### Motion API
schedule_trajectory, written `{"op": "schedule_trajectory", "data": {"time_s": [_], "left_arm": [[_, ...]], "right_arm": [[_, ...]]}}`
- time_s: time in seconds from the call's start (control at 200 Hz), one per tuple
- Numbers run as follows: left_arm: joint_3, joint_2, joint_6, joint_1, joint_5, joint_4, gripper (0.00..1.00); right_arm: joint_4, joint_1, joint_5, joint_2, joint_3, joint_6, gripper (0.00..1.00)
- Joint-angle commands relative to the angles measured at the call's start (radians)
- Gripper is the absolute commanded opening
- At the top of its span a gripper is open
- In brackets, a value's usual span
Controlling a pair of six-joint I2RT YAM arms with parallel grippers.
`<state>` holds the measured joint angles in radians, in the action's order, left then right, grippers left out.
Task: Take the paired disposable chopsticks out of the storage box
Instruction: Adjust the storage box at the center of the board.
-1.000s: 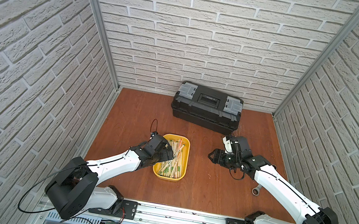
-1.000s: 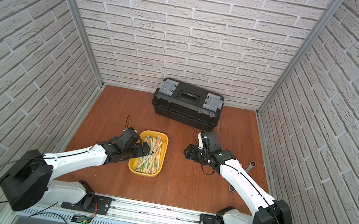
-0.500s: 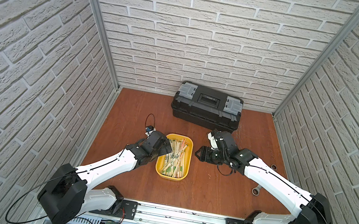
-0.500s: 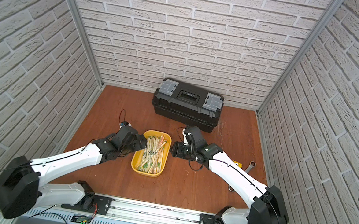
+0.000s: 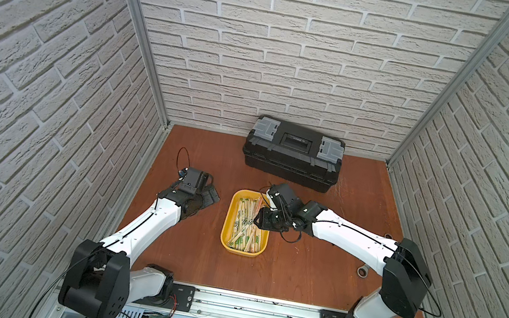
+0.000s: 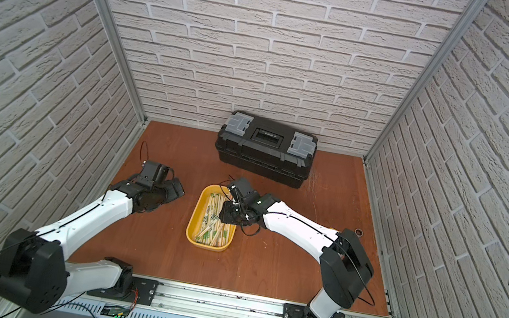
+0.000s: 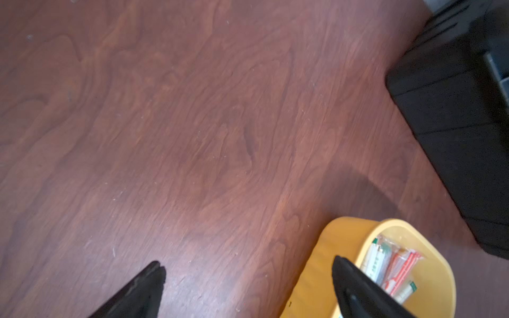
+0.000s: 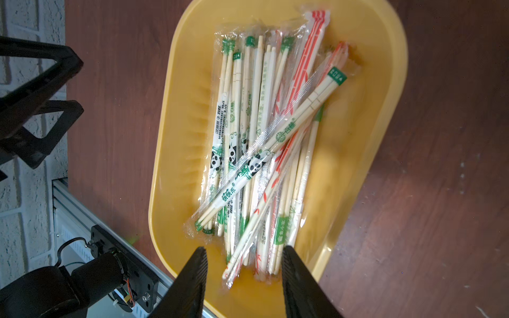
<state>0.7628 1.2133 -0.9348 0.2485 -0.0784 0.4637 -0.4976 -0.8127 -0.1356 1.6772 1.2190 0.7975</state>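
The right gripper (image 8: 244, 248), jaws partly apart, hovers above the chopsticks (image 8: 256, 132) in the yellow tray (image 8: 176, 137), gripping none. The left gripper (image 7: 248, 265) hangs wide open over the table (image 7: 192, 137) left of it. No pair lies outside, so removal seems unstarted.

The storage box (image 5: 226, 232) sits on the table (image 5: 296, 275) with the paired disposable chopsticks (image 5: 246, 223) lying in it; the toolbox (image 5: 291, 159) stands close behind it. My left gripper (image 5: 212, 196) hangs left of the box, my right gripper (image 8: 245, 250) over its right edge.
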Motion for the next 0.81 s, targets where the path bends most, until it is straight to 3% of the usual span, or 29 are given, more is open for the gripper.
{"op": "schedule_trajectory", "data": {"time_s": [0.0, 0.8], "left_arm": [[0.015, 0.022, 0.052, -0.007, 0.071, 0.013, 0.98], [-0.036, 0.015, 0.066, -0.009, 0.126, -0.054, 0.98]], "right_arm": [[0.021, -0.016, 0.01, 0.037, 0.041, 0.041, 0.42], [-0.018, -0.02, 0.023, 0.235, 0.178, 0.072, 0.34]]}}
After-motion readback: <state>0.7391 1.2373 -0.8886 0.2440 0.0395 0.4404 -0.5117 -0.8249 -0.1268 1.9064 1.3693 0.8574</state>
